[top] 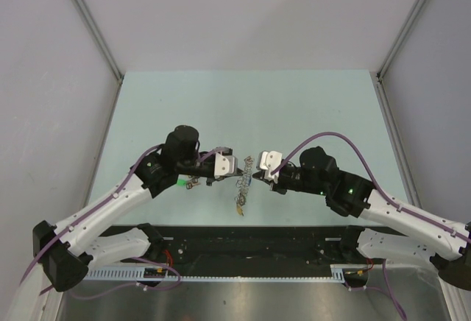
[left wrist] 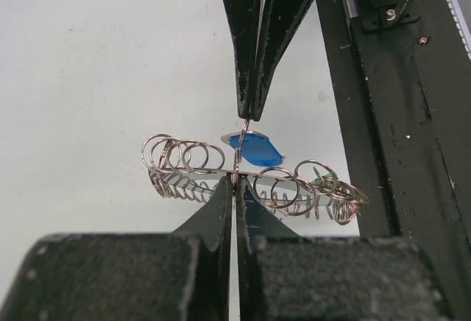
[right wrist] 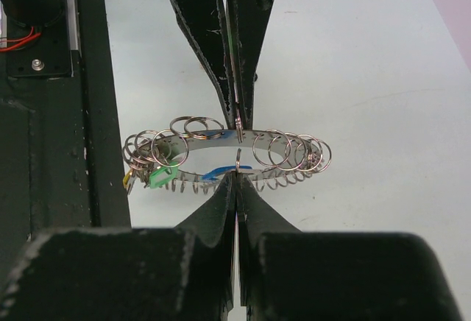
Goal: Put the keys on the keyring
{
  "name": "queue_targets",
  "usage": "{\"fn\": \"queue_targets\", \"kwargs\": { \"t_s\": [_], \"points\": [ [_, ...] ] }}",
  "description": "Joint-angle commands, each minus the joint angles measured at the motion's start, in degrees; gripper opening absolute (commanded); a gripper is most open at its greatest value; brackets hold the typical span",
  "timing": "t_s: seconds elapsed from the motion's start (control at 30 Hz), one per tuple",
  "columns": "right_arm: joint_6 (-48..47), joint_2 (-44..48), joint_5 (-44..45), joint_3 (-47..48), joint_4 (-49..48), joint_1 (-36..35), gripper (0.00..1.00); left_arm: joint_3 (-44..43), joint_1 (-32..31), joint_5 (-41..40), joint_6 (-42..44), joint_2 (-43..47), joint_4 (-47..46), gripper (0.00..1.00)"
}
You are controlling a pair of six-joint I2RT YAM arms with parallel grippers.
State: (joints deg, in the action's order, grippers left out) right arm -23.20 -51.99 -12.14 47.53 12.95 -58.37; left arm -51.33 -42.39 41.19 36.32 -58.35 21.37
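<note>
Left pincer (top: 235, 169) grips keyring (top: 244, 181), right pincer (top: 256, 176) blue key (left wrist: 257, 148)

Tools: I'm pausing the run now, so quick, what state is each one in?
Left tool: closed, pinching the band of the keyring.
Right tool: closed on the small ring of the blue-tagged key.

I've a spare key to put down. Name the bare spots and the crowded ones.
Bare: the far half of the table, from both arms to the back wall. Crowded: near centre, where the left end effector holds the keyring and the right end effector a blue key; loose keys lie by the left arm.
</note>
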Motion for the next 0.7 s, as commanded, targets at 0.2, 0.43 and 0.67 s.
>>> {"fn": "queue_targets", "kwargs": {
  "t_s": [0.2, 0.43, 0.67],
  "points": [
    [-0.7, 0.4, -1.2, 3.0, -0.6, 0.2, 0.00, -0.3, -1.2, -0.1, 3.7, 1.7, 0.2, 0.00],
    [-1.0, 0.3, -2.0, 3.3, 0.2, 0.0, 0.00, -0.2, -1.2, -0.7, 3.7, 1.7, 0.0, 0.00],
    [-1.1, 0.0, -2.3, 3.5, 0.6, 0.1, 0.00, -0.2, -1.3, -0.5, 3.7, 1.7, -0.1, 0.00]
  ]
}}
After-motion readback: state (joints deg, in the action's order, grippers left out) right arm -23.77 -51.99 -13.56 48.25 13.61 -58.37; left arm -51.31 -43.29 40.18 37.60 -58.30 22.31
